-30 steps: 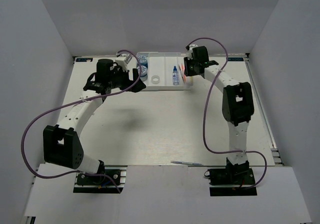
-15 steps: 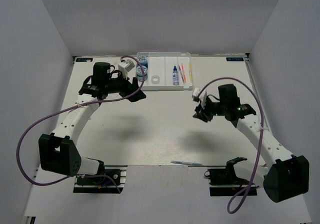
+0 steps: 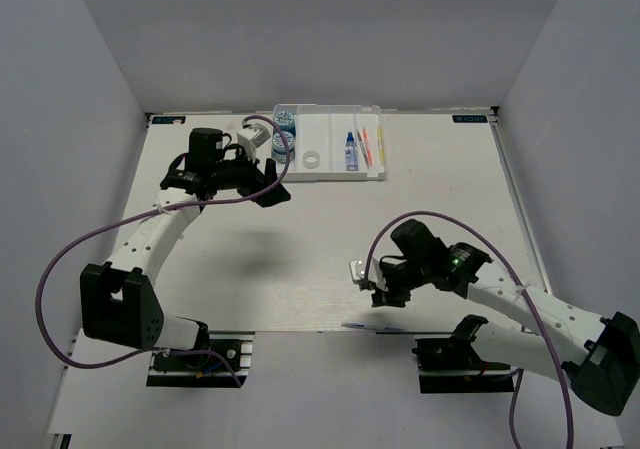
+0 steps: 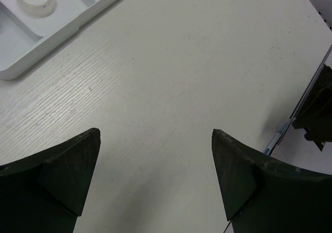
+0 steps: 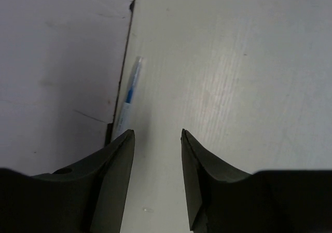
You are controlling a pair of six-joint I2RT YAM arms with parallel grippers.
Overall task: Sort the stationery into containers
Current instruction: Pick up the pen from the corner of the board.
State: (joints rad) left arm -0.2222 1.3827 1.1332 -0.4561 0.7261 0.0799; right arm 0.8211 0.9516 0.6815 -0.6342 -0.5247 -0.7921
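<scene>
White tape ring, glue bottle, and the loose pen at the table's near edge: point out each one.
white tape ring (image 4: 33, 10): left wrist view, on its near outer wall.
glue bottle (image 3: 351, 154): top external view, middle of its body.
loose pen (image 5: 129, 90): right wrist view, blue middle of its barrel.

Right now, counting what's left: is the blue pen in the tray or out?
Out. The blue pen lies flat at the table's near edge, far from the tray.

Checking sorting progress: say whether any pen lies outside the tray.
Yes, one pen lies at the table's near edge, far from the tray.
</scene>
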